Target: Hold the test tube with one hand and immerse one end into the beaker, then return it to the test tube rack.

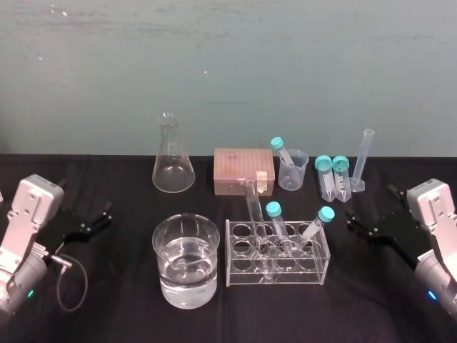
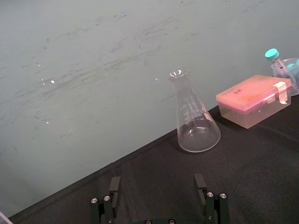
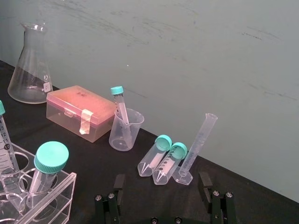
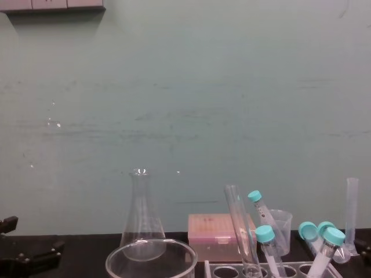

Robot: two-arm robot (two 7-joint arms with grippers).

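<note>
Head view: the long, slim, uncapped clear glass test tube (image 1: 257,223) stands in a hole toward the left end of the pale translucent test tube rack (image 1: 280,276). It is tilted and free of both claws. Two shorter teal-capped tubes (image 1: 275,219) lean in holes to its right. The wide, round clear glass beaker (image 1: 166,249), part full of clear liquid, sits just left of the rack. The black two-fingered left gripper (image 1: 86,199) is at the far left of the black table (image 1: 107,300) and the black right gripper (image 1: 370,206) at the far right, both well apart from the glassware.

Left wrist view: the left gripper's fingers stand wide apart, holding nothing. Beyond them are a clear conical glass flask (image 2: 196,121), whose white printed scale is too small to read, and a pink lidded plastic box (image 2: 252,100).

Right wrist view: the right gripper's fingers are equally spread and empty. Ahead are a small translucent plastic cup (image 3: 125,133) and a thin clear graduated cylinder (image 3: 198,144). Black graduations on the racked tubes are unreadable.

Chest view: the test tube rises tilted above the rack, right of the beaker's rim.
</note>
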